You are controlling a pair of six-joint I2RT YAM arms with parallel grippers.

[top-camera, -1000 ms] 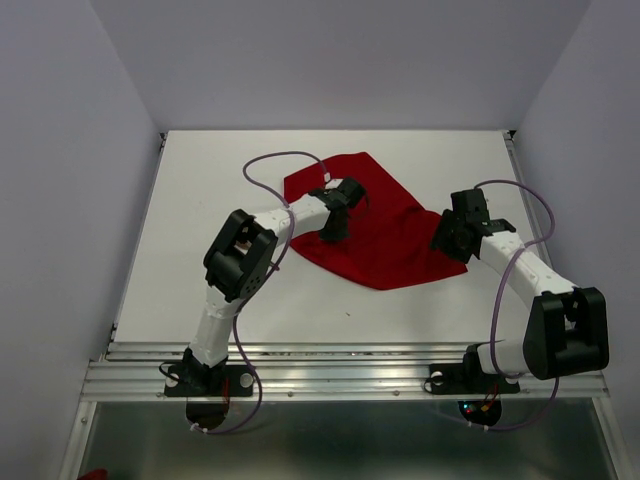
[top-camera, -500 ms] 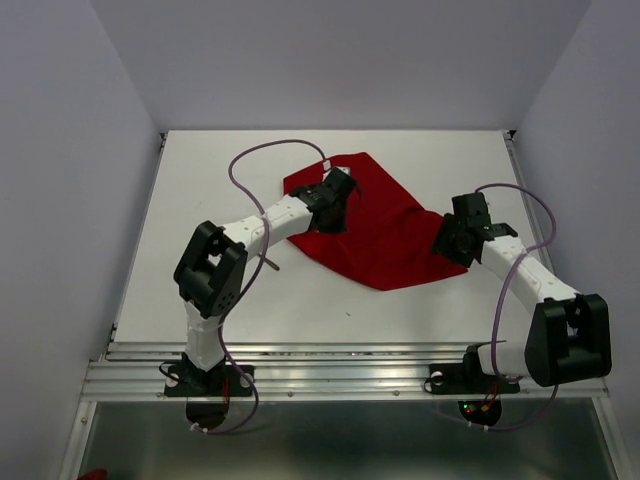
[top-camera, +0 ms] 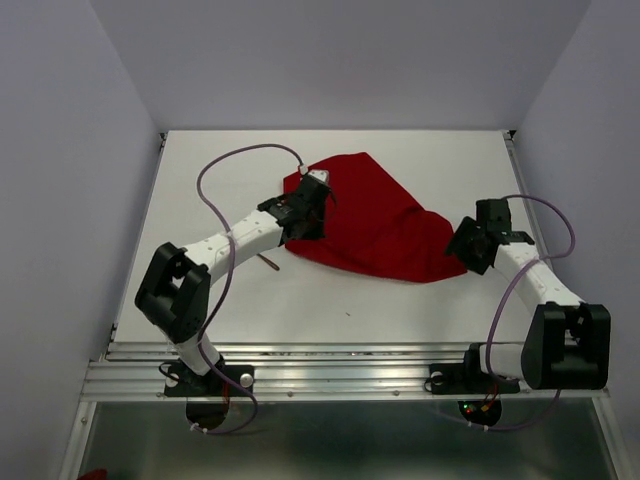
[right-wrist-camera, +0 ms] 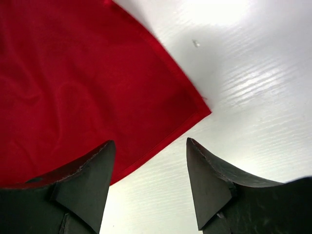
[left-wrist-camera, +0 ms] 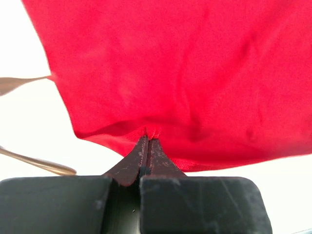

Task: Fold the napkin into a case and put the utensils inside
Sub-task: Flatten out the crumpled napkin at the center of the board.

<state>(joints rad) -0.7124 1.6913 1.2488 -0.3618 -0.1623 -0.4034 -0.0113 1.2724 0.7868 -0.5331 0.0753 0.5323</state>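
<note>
**Top view:** The left gripper (top-camera: pixel 305 212) has pulled toward the left of the frame, its arm swinging out with it. It has dragged the near-left edge of the napkin (top-camera: pixel 375 225) along. The red cloth keeps much the same shape in the middle of the table (top-camera: pixel 220 170). The right gripper (top-camera: pixel 465 247) has backed off to the right of the cloth's right corner. A slim brown utensil (top-camera: pixel 268 262) lies bare on the white surface, just left of the napkin.

**Left wrist:** The fingers (left-wrist-camera: pixel 156 158) are pressed together on the napkin's hem (left-wrist-camera: pixel 151 130), and the cloth fans out above. Two pale handles (left-wrist-camera: pixel 44 165) cross the left edge.

**Right wrist:** The right gripper's (right-wrist-camera: pixel 149 144) fingers stand apart and empty. The napkin's corner (right-wrist-camera: pixel 202 111) lies flat ahead of them.

I judge the cloth is being repositioned. No case is folded yet.
</note>
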